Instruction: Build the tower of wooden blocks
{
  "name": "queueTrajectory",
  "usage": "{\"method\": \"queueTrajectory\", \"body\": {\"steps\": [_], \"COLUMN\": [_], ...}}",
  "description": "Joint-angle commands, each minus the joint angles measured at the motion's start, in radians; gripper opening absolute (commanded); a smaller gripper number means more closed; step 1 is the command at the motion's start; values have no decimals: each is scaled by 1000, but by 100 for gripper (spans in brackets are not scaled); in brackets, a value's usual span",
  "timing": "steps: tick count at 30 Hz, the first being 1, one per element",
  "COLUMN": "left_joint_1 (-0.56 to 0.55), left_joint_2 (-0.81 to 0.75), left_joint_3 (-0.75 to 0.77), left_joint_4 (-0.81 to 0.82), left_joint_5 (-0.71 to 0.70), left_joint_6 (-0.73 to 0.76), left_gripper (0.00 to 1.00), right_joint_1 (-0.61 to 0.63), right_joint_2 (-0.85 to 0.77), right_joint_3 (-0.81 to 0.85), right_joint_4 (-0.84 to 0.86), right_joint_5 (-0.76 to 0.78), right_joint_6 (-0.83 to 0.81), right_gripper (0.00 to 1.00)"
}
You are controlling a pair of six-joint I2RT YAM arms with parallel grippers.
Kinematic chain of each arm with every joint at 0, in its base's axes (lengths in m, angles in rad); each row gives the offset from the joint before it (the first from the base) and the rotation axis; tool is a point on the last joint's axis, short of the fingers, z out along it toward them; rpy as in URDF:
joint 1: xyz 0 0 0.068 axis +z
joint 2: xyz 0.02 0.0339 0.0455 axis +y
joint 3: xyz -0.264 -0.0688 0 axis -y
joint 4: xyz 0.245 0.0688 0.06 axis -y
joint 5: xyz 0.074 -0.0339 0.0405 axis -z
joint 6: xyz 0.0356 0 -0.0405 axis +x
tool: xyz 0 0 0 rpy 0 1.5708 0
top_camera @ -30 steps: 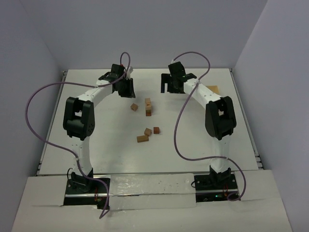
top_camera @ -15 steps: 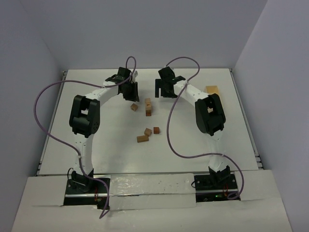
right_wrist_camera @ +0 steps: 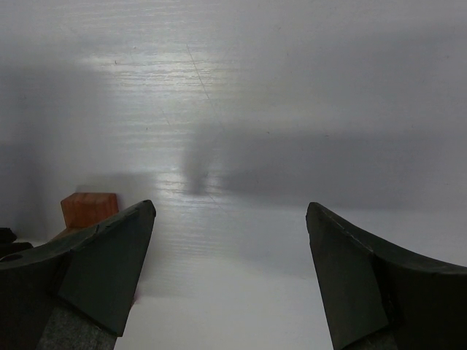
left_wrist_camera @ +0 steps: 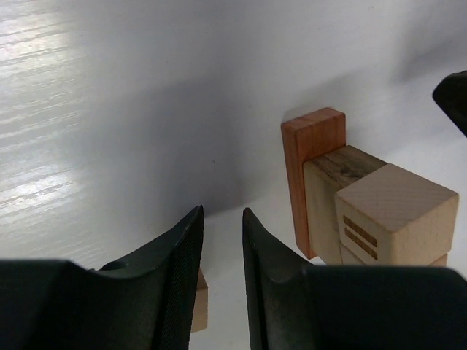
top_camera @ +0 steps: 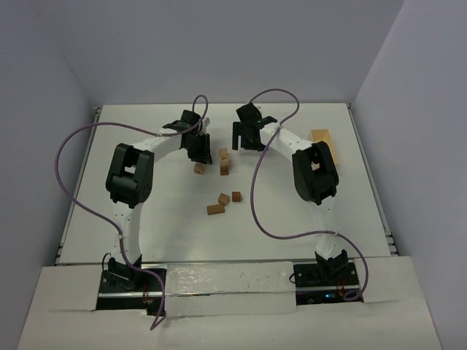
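Reaching over the far half of the white bench (top_camera: 146, 219), the left end effector (top_camera: 197, 149) has its fingers pressed almost together with nothing between them. It sits just left of the tower (top_camera: 225, 162) — a short stack of tan and reddish wood blocks near the bench's middle. The right end effector (top_camera: 246, 141) is spread wide and empty behind the tower; one loose cube (top_camera: 198, 169) lies beside the left fingers, and three more blocks (top_camera: 223, 199) cluster closer to the arm bases — well apart from the stack.
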Motion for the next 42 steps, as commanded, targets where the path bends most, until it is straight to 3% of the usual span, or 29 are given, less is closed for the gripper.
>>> {"method": "queueTrajectory", "body": {"steps": [1,15,42], "left_joint_1": [-12,-39,-55], "left_joint_2": [-46,-18,-5], "left_joint_3": [-7,79,124], "left_joint_4": [5,-25,-44], "left_joint_5": [5,-64,-108], "left_joint_6": [-13,-5,12], "left_gripper": [36,48,57], "right_joint_1": [13,37,40], "right_joint_2": [0,15,12], "right_joint_3": [34,29,21], "right_joint_4": [-20,-49,-33], "right_joint_5": [15,35,-17], "right_joint_6": [31,49,49], "right_gripper": [92,92,91]}}
